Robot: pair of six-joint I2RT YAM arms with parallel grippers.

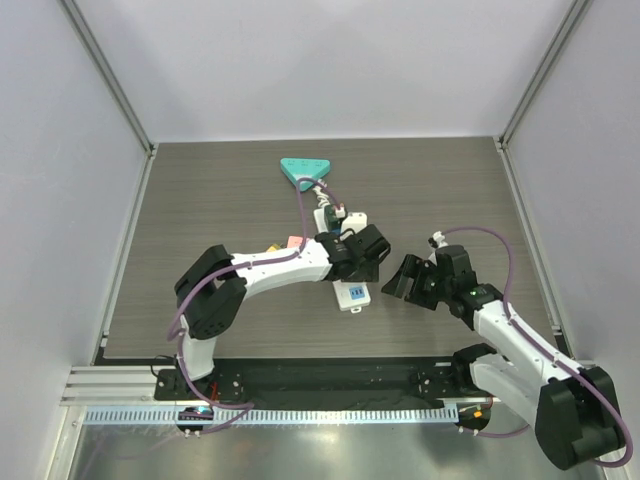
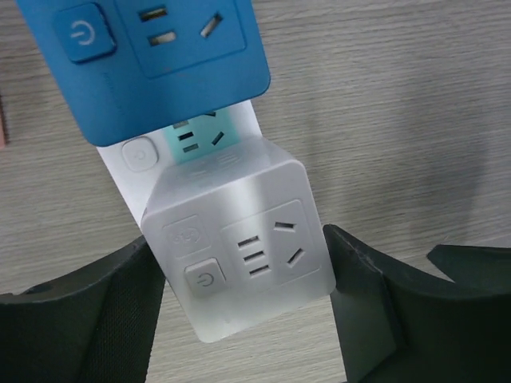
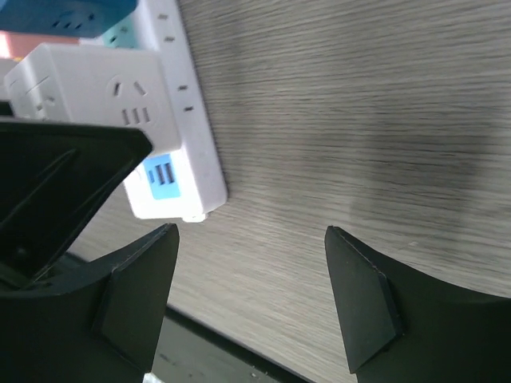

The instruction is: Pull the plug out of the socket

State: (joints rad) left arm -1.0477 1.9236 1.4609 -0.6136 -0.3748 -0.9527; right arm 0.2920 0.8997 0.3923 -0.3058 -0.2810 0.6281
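Item, socket (image 1: 355, 293): you have the long white strip lying flat on the table (image 1: 200, 200), its blue label (image 3: 162, 177) toward the arms and its cord end toward the teal block (image 1: 305, 170) at the far side. Item, plug (image 2: 239, 255): the white cube nearest the label end. It looks seated square on the strip, with a blue cube (image 2: 152, 64) further along. Item, left jaws: one on each side of the plug, close against its flanks. You cannot tell from these views whether they press it or only flank it. Item, right jaws: wide and empty over bare table, just beside the label end of the socket and touching nothing. Status, by judgement: the approach is done and the left arm is placed on the right thing. The grip is unconfirmed and the pull is not begun, so the task's one real step is all to come. Outstanding for you: firm the left grip, hold the strip down, likely with the right arm near its free end, then lift the plug straight off. Risk: unheld, the whole strip may rise with the plug.
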